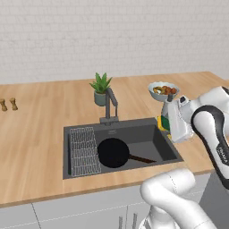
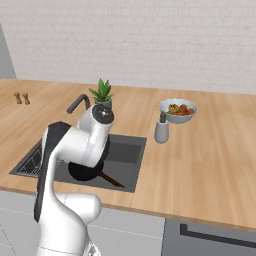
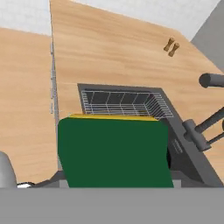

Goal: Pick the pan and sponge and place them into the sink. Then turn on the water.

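The green sponge with a yellow underside (image 3: 113, 151) sits large and close in the hand view, and my gripper (image 1: 165, 120) is shut on it. It hovers by the right rear corner of the dark grey sink (image 1: 152, 139), where a bit of the sponge (image 1: 162, 124) peeks out beside the hand. The black pan (image 1: 114, 153) lies flat in the basin, its handle pointing right. My arm covers part of the pan (image 2: 82, 174) in the right base view. The dark faucet (image 1: 110, 105) stands behind the basin, with no water running.
A wire rack (image 1: 83, 150) fills the sink's left side. Behind the faucet is a potted plant (image 1: 101, 89). A fruit bowl (image 2: 178, 110) and a soap dispenser (image 2: 161, 131) stand right of the sink. Two small shakers (image 1: 9, 104) are at the far left.
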